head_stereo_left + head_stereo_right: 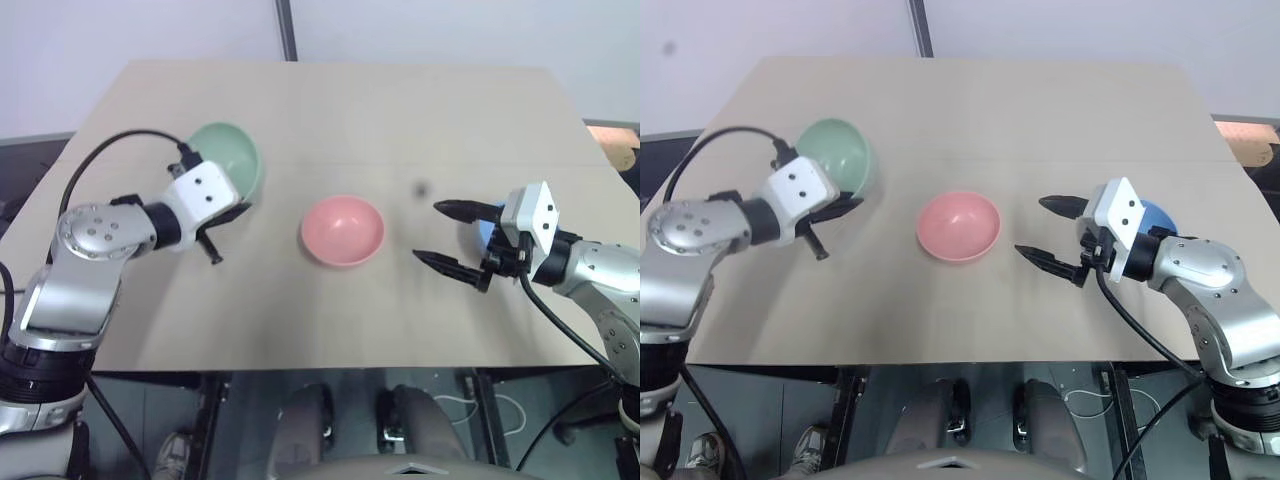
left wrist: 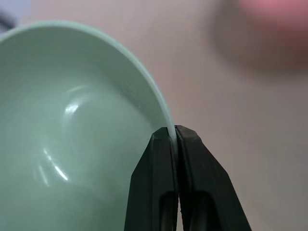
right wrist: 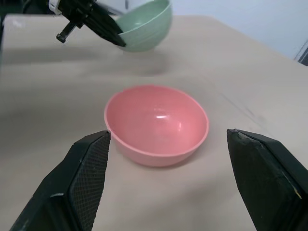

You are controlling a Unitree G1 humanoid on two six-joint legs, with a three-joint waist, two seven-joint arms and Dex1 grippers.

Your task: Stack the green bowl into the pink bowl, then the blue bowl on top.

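Left hand (image 2: 173,132) clamped on the green bowl's (image 1: 228,158) rim; right hand (image 1: 446,234) wide apart, facing the pink bowl (image 1: 342,229).

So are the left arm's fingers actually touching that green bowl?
Touching. In the left wrist view the two black fingers are shut on the rim of the green bowl, the thin edge pinched between them.

Looks like a robot lab or test room. Plain beige table (image 1: 330,320) stands against a bare white wall (image 1: 150,30) with a dark vertical strip (image 1: 288,30). Loose cables (image 1: 560,420) hang below the table edge near the right claw (image 1: 445,235). No home furnishings.
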